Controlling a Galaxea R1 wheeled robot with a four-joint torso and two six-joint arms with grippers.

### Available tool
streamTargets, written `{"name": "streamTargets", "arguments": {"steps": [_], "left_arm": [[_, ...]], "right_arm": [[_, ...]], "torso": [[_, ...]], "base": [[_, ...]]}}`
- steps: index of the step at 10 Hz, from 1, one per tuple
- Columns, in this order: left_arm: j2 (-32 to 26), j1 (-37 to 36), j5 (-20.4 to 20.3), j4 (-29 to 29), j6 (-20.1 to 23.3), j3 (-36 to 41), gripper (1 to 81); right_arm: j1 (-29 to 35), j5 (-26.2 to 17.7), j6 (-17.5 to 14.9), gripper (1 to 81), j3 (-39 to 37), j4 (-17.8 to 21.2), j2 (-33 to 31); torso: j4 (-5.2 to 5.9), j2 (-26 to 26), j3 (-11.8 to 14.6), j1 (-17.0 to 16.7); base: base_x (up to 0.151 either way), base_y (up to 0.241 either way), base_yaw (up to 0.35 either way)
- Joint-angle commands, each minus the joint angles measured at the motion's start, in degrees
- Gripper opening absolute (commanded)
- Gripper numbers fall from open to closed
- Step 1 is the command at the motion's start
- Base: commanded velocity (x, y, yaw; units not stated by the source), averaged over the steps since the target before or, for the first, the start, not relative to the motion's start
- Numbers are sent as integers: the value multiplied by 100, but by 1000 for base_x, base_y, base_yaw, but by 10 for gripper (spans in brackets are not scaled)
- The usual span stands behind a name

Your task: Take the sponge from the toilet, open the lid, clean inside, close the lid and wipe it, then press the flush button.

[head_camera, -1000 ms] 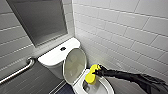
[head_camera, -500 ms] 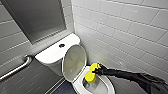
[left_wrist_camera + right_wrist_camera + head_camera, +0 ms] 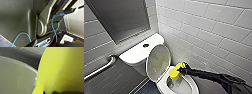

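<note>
Right tool (image 3: 184,69) clamped on the yellow sponge (image 3: 175,72), which hangs tilted over the open bowl of the toilet (image 3: 137,53), just beside the upright lid (image 3: 158,61); the black right arm (image 3: 214,76) reaches in low and nearly level along the tiled wall (image 3: 214,32).

We see soft, even light without hard shadows: the glossy white ceramic toilet (image 3: 137,53) gleams mildly, its bowl darkens beneath the fingers of our right gripper (image 3: 182,70).
</note>
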Motion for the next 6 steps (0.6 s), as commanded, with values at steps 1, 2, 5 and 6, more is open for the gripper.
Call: {"name": "streamTargets", "arguments": {"steps": [1,2,5,6], "left_arm": [[-68,147,346,-25,64,257,811],[-77,182,346,-25,64,266,811],[-138,270,337,-16,64,310,811],[-173,279,337,-16,64,353,811]], "right_arm": [[491,298,458,10,-161,81,230],[297,369,458,10,-215,81,231],[-20,598,449,10,-329,20,90],[-46,650,431,10,-278,11,-40]], "torso": [[0,0,0,0],[0,0,0,0],[0,0,0,0],[0,0,0,0]], "base": [[0,0,0],[0,0,0],[0,0,0],[0,0,0]]}}
